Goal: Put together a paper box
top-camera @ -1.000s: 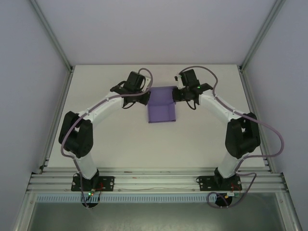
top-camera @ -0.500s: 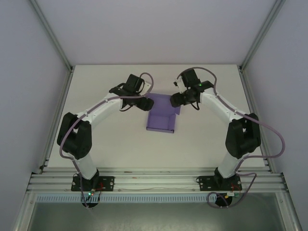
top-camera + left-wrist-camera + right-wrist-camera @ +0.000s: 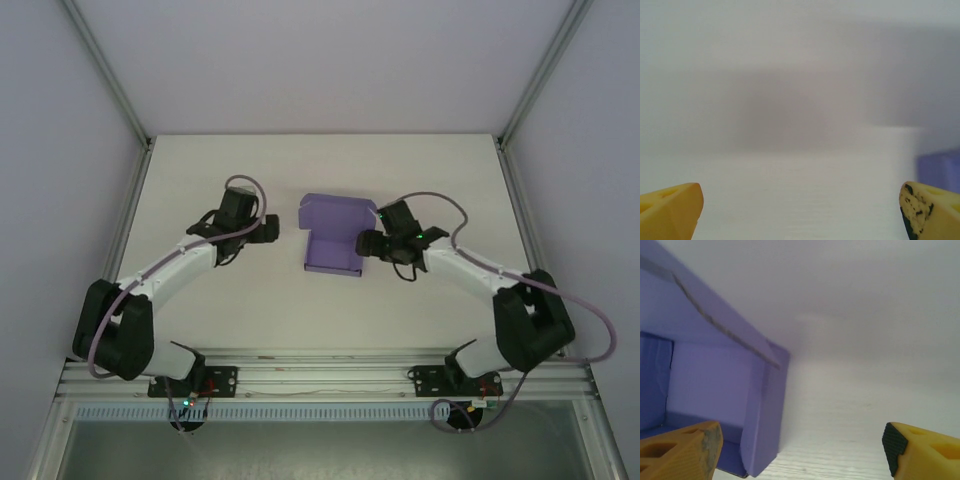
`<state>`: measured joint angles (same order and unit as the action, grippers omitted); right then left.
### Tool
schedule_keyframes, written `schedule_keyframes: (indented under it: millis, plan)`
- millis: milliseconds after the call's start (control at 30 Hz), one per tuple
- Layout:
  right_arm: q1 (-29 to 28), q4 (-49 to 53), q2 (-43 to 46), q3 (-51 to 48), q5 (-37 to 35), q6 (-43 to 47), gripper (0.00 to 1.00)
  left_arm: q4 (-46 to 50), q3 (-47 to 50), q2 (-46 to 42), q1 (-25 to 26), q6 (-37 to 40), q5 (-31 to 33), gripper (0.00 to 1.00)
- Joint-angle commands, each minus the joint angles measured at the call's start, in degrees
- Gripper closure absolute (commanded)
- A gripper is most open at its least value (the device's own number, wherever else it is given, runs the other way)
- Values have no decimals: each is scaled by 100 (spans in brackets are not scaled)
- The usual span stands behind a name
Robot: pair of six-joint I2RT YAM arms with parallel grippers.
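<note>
Open tabletop (image 3: 200, 170) — paper box (image 3: 335, 245) mid-table

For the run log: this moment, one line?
paper box: on table, lid open | left gripper: open, clear | right gripper: open, beside box

White table (image 3: 420, 300), pale walls (image 3: 300, 60), seemingly metal rail (image 3: 320, 378)

I recorded the paper box (image 3: 335, 243) as a violet thin-card piece, partly folded. It formed a shallow open tray with raised side walls, and its wider lid flap was lifted open at the far edge. It rested base-down near the middle of the white table (image 3: 200, 170). My right wrist view showed one corner wall upright and the interior exposed.
</note>
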<state>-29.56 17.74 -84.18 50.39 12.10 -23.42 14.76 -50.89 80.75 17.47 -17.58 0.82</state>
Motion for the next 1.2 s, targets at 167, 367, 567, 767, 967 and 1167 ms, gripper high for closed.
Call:
schedule_keyframes:
  millis: [167,367,567,767,967,1167]
  plan:
    - [-265,-453,-1118,442,-56,-780,41,-466,349,11,-177,-415,269,0]
    - [-279,-387,-1447,417,-585,-875,62,-509,391,-42,-188,-377,235,0]
    - [-298,-456,-1736,351,-698,-845,80,-466,401,-98,-198,-386,195,0]
    - [-313,-43,-1915,507,-1002,-700,100,-450,419,-213,-192,-397,68,0]
    - [-596,1421,-2375,1133,-1996,-577,100,-467,461,-332,-196,-361,-20,0]
    - [-849,2621,-3257,1896,-2679,-646,100,-382,432,-367,-192,-336,-7,0]
